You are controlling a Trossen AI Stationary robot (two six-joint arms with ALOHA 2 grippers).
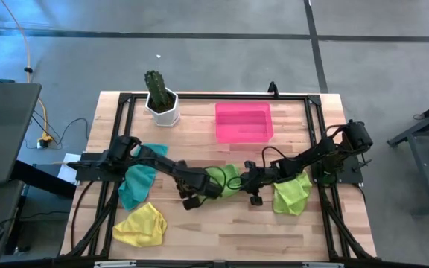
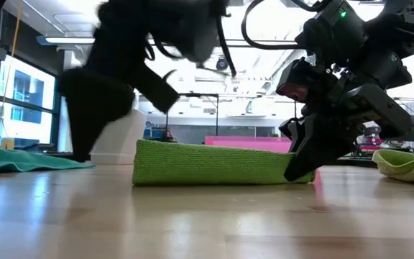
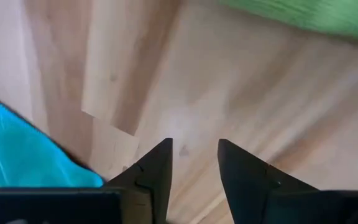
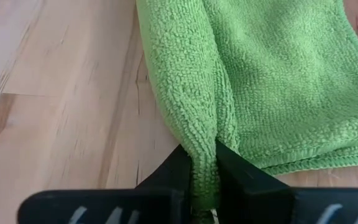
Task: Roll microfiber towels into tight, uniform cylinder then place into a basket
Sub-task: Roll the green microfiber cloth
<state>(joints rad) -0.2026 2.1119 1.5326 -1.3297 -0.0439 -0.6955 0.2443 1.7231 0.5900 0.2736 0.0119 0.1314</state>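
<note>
No readable writing or brand marks anywhere on the towels, pot or tray.

Right claw (image 4: 204, 163) clenched on a pinched fold at the edge of the middle lime green towel (image 1: 226, 179), down at table level near the centre of the table (image 1: 222, 231). Left claw (image 3: 194, 155) released, fingers apart with bare wood between them, holding nothing, sitting just beside that same towel's other end. In the low view, that towel looks like a flat folded slab lying on the wood between the 2 claws.

Second lime green towel (image 1: 292, 194) crumpled near the right edge, under the right arm. Teal towel (image 1: 136, 181) lying under the left arm near the left side, yellow towel (image 1: 141, 225) near the front left corner. Pink basket (image 1: 243, 123) toward the back, nothing in it, well apart from all 4 towels. White cactus pot (image 1: 161, 109) at the back left.

Open wood along the front edge, between the yellow towel and the right corner, plus a bare strip between basket and claws.
</note>
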